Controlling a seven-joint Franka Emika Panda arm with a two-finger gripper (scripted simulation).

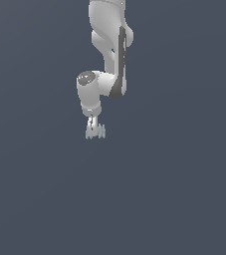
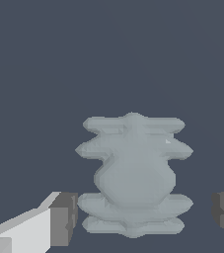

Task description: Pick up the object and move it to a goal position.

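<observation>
Gripper [image 2: 143, 217] open: in the wrist view the two dark finger pads [image 2: 64, 217] stand wide apart, one on each side of the object [image 2: 133, 173], gaps on both sides, no contact visible. Object is pale grey-blue, a rounded core with stacked ribbed flanges sticking out sideways; it lies between the fingers on the plain dark floor [image 2: 44, 74].

Exterior view: gripper [image 1: 95, 132] sits a bit left of centre and just above the middle of the frame, pointing down. The object [image 1: 95, 131] shows only as a small pale shape right at the fingertips, too small to make out detail. White arm [image 1: 109, 50] comes down from the top centre of the frame, elbowing to the exterior view's left at the wrist. Floor [image 1: 174, 199] is uniform dark blue-grey all round.
</observation>
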